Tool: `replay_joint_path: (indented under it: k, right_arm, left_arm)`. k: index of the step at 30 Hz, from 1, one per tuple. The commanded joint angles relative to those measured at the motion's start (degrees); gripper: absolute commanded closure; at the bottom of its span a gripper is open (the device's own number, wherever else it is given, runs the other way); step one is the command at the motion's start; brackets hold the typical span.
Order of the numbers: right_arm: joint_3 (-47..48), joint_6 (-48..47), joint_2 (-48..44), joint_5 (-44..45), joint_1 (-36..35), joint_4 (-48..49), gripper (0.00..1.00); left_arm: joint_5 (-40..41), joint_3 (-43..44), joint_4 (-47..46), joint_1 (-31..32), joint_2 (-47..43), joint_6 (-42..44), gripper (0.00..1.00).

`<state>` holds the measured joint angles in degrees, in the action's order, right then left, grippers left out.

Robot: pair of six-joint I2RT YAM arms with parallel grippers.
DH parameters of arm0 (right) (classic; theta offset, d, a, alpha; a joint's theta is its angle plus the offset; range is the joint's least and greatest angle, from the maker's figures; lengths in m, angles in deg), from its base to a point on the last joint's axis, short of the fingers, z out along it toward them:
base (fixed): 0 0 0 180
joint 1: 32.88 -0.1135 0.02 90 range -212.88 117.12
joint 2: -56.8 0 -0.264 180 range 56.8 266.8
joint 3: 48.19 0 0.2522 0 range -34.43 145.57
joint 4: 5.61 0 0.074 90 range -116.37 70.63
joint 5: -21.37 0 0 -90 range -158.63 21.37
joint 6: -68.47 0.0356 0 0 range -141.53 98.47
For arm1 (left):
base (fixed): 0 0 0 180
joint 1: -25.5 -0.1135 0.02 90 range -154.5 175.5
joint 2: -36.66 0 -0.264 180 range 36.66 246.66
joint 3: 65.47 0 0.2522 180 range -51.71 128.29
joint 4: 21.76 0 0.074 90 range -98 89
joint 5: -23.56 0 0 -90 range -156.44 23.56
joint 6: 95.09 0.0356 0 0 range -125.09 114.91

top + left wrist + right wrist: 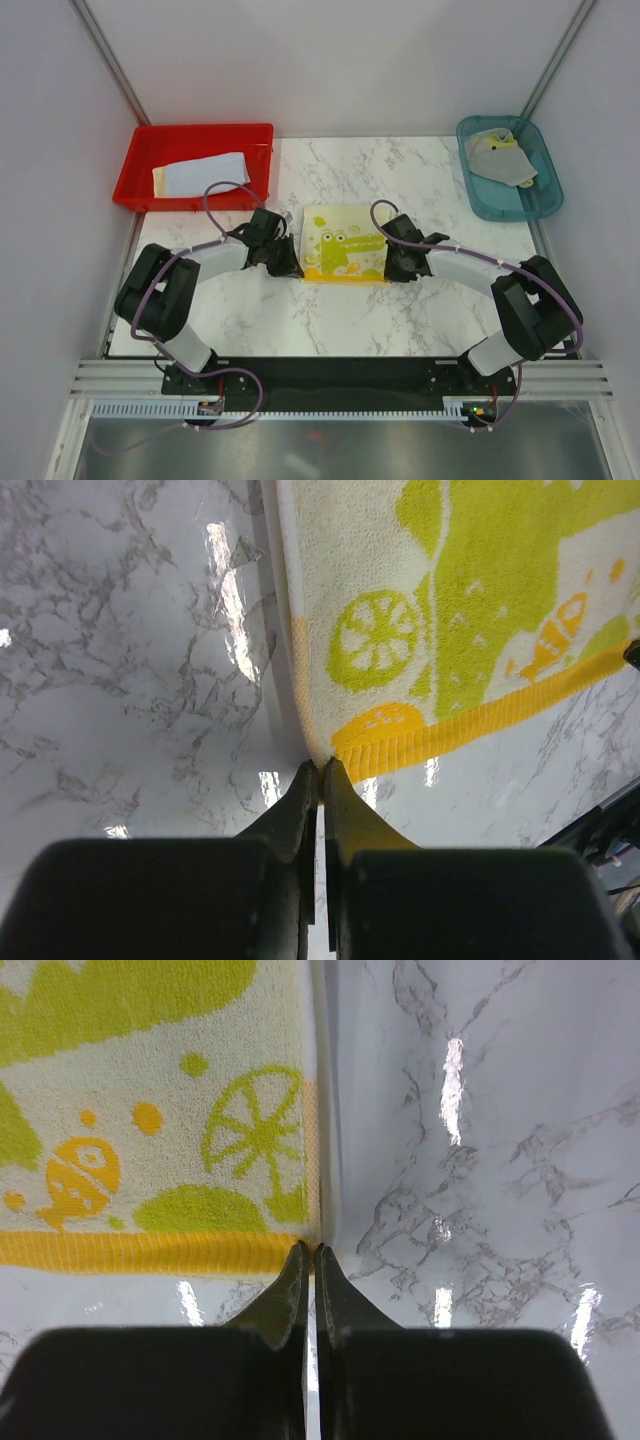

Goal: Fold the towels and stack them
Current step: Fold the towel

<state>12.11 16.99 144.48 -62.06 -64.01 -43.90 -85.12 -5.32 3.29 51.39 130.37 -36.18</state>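
**Both jaws pinching the near corners, towel lying away from me**

I am holding both arms low over the table (300, 325), about midway between its near and far edges. My left gripper (320, 772) is pinching at the near left corner of the croc towel (343, 250), and my right gripper (309, 1252) is pinching at its near right corner. Both pairs of jaws are standing shut, tip against tip with no gap. The towel's side edges are running up into the tips, so I am judging that cloth is caught there, though the pinch itself is hidden.

The towel is lying flat, all of it on the far side of my tips. It is close to square, so the line that counts is the yellow hem, which is running left to right from one gripper to the other. Neither arm is nearer, as each is touching its own corner. I am reckoning the fold needs both to carry the hem away from me together and level, or it will skew.

Counting: two grippers and one croc towel on the table. At the far left corner one red bin (195, 131) is holding a folded blue towel (212, 174) with a cream towel (160, 181) showing at its left end, so two. At the far right corner one teal bin (541, 206) is holding a crumpled grey towel (505, 160), and I am counting one, though the heap may be hiding more.
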Motion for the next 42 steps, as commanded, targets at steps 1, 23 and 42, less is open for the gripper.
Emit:
replay_joint_path:
  k: [1,23,42]
  right_arm:
    - [1.62,-0.82,-1.11,2.04,-0.24,-2.09,0.98]
    - [5.13,-1.26,0.03,2.48,-0.33,-4.38,0.74]
    - [4.87,-0.73,3.29,2.84,-1.03,-3.86,0.71]
  left_arm:
    - [-1.45,2.65,1.54,0.21,-0.64,0.42,0.98]
    - [-0.04,5.37,4.18,0.65,0.33,0.42,0.65]
    - [-0.22,5.99,3.30,1.44,2.97,0.77,0.92]
